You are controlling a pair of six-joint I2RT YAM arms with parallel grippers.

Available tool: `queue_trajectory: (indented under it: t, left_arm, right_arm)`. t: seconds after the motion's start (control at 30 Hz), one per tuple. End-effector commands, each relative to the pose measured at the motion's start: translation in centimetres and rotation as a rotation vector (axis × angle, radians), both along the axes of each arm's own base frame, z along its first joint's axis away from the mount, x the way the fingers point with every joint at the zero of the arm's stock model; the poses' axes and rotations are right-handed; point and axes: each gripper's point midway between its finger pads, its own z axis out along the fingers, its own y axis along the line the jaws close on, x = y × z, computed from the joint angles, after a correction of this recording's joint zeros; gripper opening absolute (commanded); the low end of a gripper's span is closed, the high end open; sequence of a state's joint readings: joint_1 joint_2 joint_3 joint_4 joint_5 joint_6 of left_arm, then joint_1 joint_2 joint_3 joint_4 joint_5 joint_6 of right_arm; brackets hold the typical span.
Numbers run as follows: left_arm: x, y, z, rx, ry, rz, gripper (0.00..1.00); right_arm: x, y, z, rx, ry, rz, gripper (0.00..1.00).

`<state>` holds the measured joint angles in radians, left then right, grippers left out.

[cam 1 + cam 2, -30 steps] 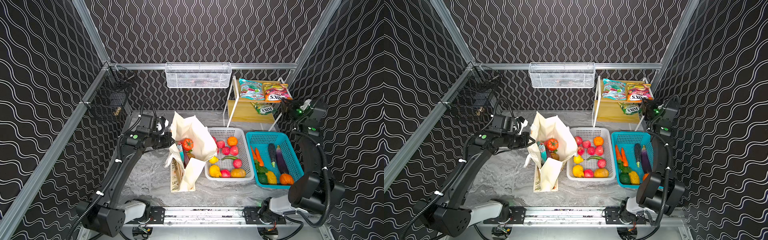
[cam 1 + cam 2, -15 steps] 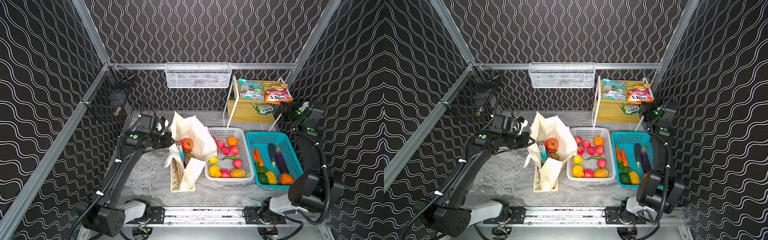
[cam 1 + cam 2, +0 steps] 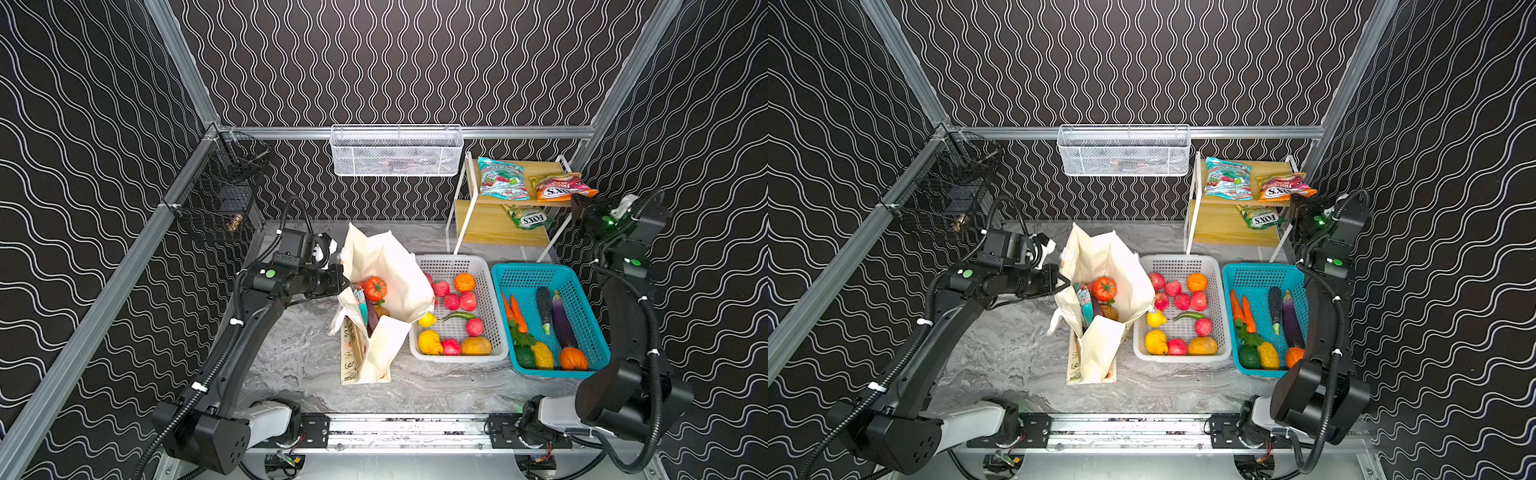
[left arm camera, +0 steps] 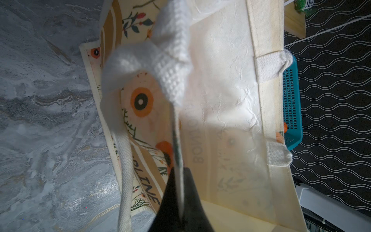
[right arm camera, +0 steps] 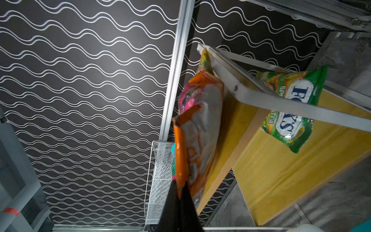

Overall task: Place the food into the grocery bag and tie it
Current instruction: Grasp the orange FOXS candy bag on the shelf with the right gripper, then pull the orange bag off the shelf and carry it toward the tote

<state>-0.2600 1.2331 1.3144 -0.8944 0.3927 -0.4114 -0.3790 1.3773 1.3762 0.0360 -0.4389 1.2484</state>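
The cream grocery bag [image 3: 386,262] [image 3: 1106,257] stands open left of the baskets. A red tomato [image 3: 375,287] [image 3: 1104,288] and a teal packet [image 3: 360,305] lie inside it. My left gripper [image 3: 343,286] [image 3: 1064,284] [image 4: 179,180] is shut on the bag's near rim [image 4: 220,90], beside a white strap handle [image 4: 172,60]. My right gripper [image 3: 575,203] [image 3: 1295,203] [image 5: 179,188] is shut on the edge of the orange FOX'S packet [image 3: 557,187] [image 3: 1281,187] [image 5: 200,120] on the shelf's top board.
A teal packet [image 3: 500,178] lies on the wooden shelf [image 3: 494,237], with a green FOX'S packet [image 3: 528,216] [image 5: 291,108] on its lower board. A white basket [image 3: 457,264] of fruit and a teal basket [image 3: 532,272] of vegetables sit right of the bag. A wire basket [image 3: 397,151] hangs on the back wall.
My right gripper has closed on the orange packet's edge. The left arm and the bag have stayed where they were.
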Motion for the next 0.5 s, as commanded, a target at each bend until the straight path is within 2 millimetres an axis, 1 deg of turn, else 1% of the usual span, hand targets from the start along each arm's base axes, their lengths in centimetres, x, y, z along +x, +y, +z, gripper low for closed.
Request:
queue_trajectory:
  t: [0.0, 0.3, 0.47]
  left_arm:
    - [-0.3, 0.1, -0.2, 0.016, -0.001, -0.016, 0.00]
    - [-0.2, 0.2, -0.6, 0.024, 0.009, -0.018, 0.00]
    - [-0.1, 0.1, -0.7, 0.020, 0.011, -0.021, 0.00]
  right_arm:
    - [-1.0, -0.3, 2.4, -0.034, -0.053, -0.036, 0.00]
    - [-3.6, 0.5, 7.1, -0.106, -0.135, -0.049, 0.00]
    - [-5.6, 1.3, 9.7, -0.138, -0.179, -0.049, 0.00]
